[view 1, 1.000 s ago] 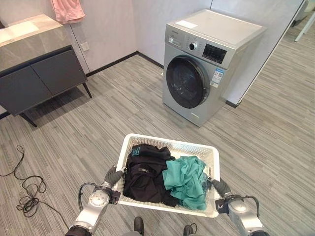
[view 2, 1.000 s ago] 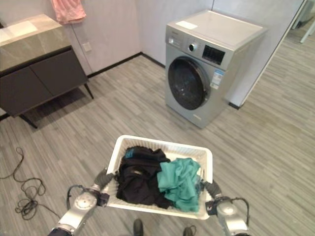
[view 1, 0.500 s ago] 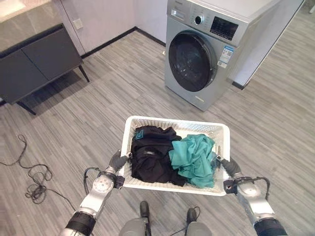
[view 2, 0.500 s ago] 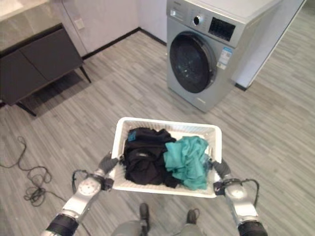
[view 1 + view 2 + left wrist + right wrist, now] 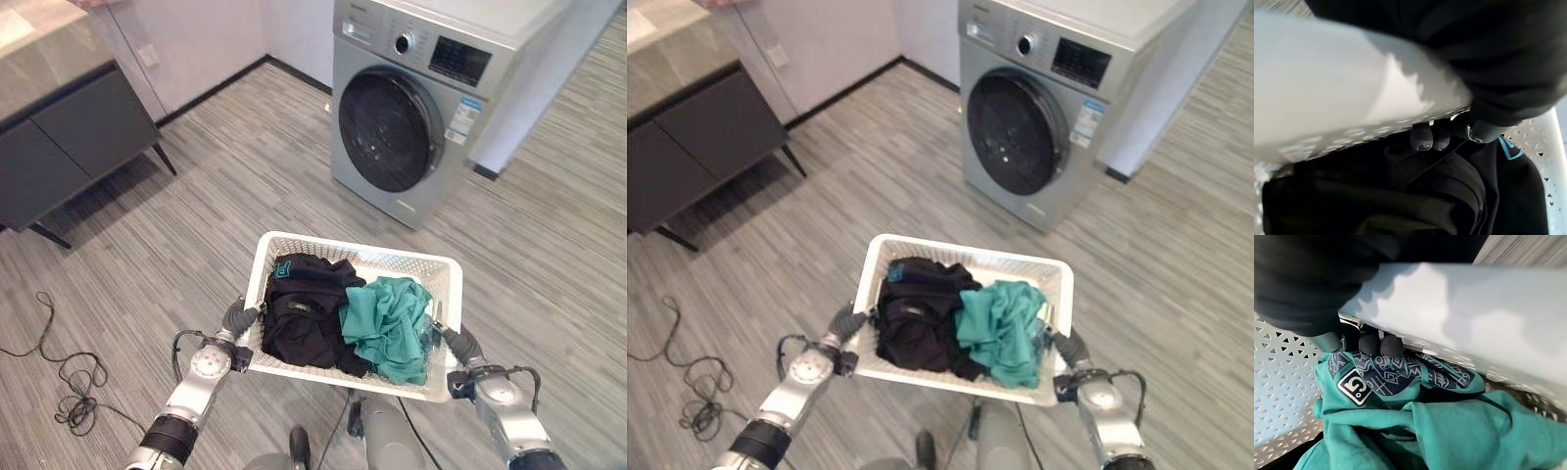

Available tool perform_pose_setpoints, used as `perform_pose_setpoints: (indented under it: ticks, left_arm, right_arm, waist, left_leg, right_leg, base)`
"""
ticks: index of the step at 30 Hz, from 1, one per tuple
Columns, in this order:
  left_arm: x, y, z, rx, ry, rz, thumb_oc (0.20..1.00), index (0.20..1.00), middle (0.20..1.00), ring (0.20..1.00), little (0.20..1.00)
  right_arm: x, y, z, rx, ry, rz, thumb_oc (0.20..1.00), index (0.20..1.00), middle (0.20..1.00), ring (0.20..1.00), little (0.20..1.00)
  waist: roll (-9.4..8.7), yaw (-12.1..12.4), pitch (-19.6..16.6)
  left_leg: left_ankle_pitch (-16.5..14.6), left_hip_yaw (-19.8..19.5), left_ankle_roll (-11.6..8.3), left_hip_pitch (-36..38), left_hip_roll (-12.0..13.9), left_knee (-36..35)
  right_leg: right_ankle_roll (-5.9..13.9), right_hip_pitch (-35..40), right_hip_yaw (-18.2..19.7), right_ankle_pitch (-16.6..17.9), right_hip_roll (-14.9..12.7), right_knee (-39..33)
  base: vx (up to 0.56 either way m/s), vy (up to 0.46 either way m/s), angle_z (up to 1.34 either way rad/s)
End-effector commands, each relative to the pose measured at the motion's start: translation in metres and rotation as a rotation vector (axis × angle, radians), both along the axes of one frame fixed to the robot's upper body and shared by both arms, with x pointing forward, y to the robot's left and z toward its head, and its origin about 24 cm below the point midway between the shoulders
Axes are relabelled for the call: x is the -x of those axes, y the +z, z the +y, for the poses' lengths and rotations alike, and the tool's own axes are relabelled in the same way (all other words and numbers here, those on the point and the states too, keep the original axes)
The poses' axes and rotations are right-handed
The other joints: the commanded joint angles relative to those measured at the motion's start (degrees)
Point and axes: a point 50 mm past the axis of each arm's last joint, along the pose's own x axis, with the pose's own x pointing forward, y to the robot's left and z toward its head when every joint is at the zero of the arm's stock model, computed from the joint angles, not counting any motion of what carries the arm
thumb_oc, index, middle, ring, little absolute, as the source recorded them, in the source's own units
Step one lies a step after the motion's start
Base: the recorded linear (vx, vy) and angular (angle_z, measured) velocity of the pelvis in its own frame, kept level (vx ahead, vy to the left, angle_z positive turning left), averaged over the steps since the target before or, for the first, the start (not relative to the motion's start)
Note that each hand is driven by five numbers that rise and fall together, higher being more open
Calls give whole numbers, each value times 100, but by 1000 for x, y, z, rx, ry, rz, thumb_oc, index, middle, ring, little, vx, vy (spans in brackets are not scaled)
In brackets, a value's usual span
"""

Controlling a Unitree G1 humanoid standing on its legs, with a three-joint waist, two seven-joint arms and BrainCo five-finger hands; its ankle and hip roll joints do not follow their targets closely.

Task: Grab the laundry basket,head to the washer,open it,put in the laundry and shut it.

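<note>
Closer now than a second back: the silver front-loading washer with its dark round door (image 5: 397, 132) sits larger and slightly further right in the head views, so the camera has advanced with the robot, not the furniture shifting. White perforated plastic laundry basket (image 5: 294, 249) still carried in front, level, off the floor, held at both short ends. Left hand (image 5: 238, 319) is hooked on the left rim, fingertips (image 5: 1422, 138) curled over the edge and down inside, touching the black garment (image 5: 306, 313). Right hand (image 5: 460, 344) does the same on the right rim, dark fingertips (image 5: 1370, 341) tucked under the lip just above the teal patterned garment (image 5: 1415, 421). Both garments lie inside the basket, black on the left, teal on the right. Judged: the grab is done, the walk to the washer is partway, door shut, nothing loaded yet. Dark low cabinet on thin legs (image 5: 69, 142) stands far left, well apart from the route. Grey plank floor (image 5: 225, 186) between basket and washer looks free; the basket will need setting down before a hand can reach the door.
</note>
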Motion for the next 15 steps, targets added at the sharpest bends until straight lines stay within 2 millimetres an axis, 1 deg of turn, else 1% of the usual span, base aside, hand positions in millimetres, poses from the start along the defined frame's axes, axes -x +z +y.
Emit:
perform_pose_setpoints:
  ticks: [1, 2, 3, 4, 5, 6, 7, 8, 9, 10, 11, 12, 13, 14, 15]
  left_arm:
    - [-26, 44, 23, -20, 50, -221, 200, 200, 200, 200, 200]
    - [-24, 46, 24, -7, 56, -229, 200, 200, 200, 200, 200]
    - [-23, 46, 27, -10, 72, -232, 200, 200, 200, 200, 200]
    - [-23, 45, 28, -10, 78, -231, 200, 200, 200, 200, 200]
    - [-23, 45, 28, -10, 78, -231, 200, 200, 200, 200, 200]
    - [-22, 44, 27, -4, 78, -225, 200, 200, 200, 200, 200]
    - [-22, 45, 27, -3, 82, -228, 200, 200, 200, 200, 200]
    - [-22, 45, 27, -3, 82, -228, 200, 200, 200, 200, 200]
    - [-21, 48, 29, -2, 91, -244, 200, 200, 200, 200, 200]
    - [-21, 49, 32, -5, 99, -248, 200, 200, 200, 200, 200]
    - [-20, 51, 35, -7, 113, -256, 200, 200, 200, 200, 200]
    - [-19, 51, 38, -9, 124, -260, 200, 200, 200, 200, 200]
    - [-19, 52, 41, -14, 136, -266, 200, 200, 200, 200, 200]
    - [-18, 54, 45, -22, 151, -274, 200, 200, 200, 200, 200]
    - [-18, 55, 46, -26, 152, -279, 200, 200, 200, 200, 200]
  right_arm:
    - [-14, 49, -44, 63, -155, -249, 200, 200, 200, 200, 200]
    - [-16, 54, -44, 63, -160, -278, 200, 200, 200, 200, 200]
    - [-20, 57, -42, 68, -156, -292, 200, 200, 200, 200, 200]
    - [-22, 59, -41, 74, -151, -295, 200, 200, 200, 200, 200]
    - [-22, 59, -41, 74, -151, -295, 200, 200, 200, 200, 200]
    - [-19, 62, -42, 82, -152, -303, 200, 200, 200, 200, 200]
    - [-18, 63, -43, 84, -154, -311, 200, 200, 200, 200, 200]
    - [-18, 63, -43, 84, -154, -311, 200, 200, 200, 200, 200]
    - [-19, 69, -43, 98, -146, -333, 200, 200, 200, 200, 200]
    - [-20, 72, -44, 107, -139, -343, 200, 200, 200, 200, 200]
    - [-21, 75, -44, 116, -132, -354, 200, 200, 200, 200, 200]
    - [-22, 77, -44, 122, -131, -360, 200, 200, 200, 200, 200]
    - [-24, 79, -43, 129, -122, -366, 200, 200, 200, 200, 200]
    - [-25, 80, -42, 132, -116, -373, 200, 200, 200, 200, 200]
    - [-26, 81, -41, 131, -115, -377, 200, 200, 200, 200, 200]
  waist:
    - [-203, -136, -487]
    - [-243, -74, -452]
    - [-265, -17, -433]
    - [-318, 25, -403]
    - [-299, 38, -401]
    - [-422, 107, -385]
    - [-460, 129, -379]
    - [-462, 131, -378]
    - [-511, 198, -390]
    - [-501, 234, -402]
    - [-527, 289, -422]
    - [-499, 364, -435]
    - [-464, 448, -433]
    - [-436, 547, -422]
    - [-401, 564, -426]
  left_leg:
    - [1077, 656, -539, -375, 456, 2754]
    - [1429, 731, -561, -661, 599, 3473]
    - [1547, 790, -565, -850, 693, 4010]
    - [1538, 900, -499, -1053, 811, 4367]
    - [1514, 904, -502, -1070, 839, 4406]
    - [1432, 996, -302, -1387, 1138, 4186]
    - [1300, 1017, -252, -1475, 1215, 3860]
    - [1302, 1020, -251, -1470, 1213, 3856]
    - [1107, 1030, -209, -1632, 1307, 2893]
    - [1096, 924, -234, -1704, 1357, 2286]
    - [1181, 837, -250, -1655, 1357, 1467]
    - [1244, 617, -302, -1687, 1352, 844]
    - [1544, 306, -361, -1674, 1330, 224]
    - [1609, -134, -427, -1749, 1309, -160]
    - [1724, -374, -497, -1747, 1303, -441]
  right_leg:
    - [-236, 216, 302, -663, 285, 221]
    - [-394, 421, 297, -771, 346, 189]
    - [-501, 591, 353, -883, 443, 135]
    - [-583, 725, 465, -968, 499, 86]
    - [-589, 718, 472, -965, 526, 86]
    - [-638, 942, 719, -1103, 518, 100]
    - [-590, 1024, 737, -1153, 452, 73]
    - [-590, 1026, 739, -1153, 450, 73]
    - [-455, 1194, 835, -1236, 320, 18]
    - [-405, 1248, 908, -1274, 293, 5]
    - [-345, 1311, 996, -1340, 222, 20]
    - [-310, 1394, 1065, -1408, 215, 21]
    - [-297, 1471, 1184, -1487, 218, 57]
    - [-282, 1573, 1369, -1608, 236, 109]
    - [-285, 1592, 1481, -1645, 261, 153]
  base:
    - [282, -254, 40]
    - [318, -252, 24]
    - [301, -203, -8]
    - [203, -121, -49]
    - [284, -113, -79]
    - [295, -43, -92]
    - [297, -45, -44]
    - [279, 102, -29]
    - [275, 154, -14]
    - [381, 226, -42]
    - [321, 224, -39]
    - [347, 246, -46]
    - [405, 281, -36]
    - [361, 247, -52]
    - [358, 240, -81]
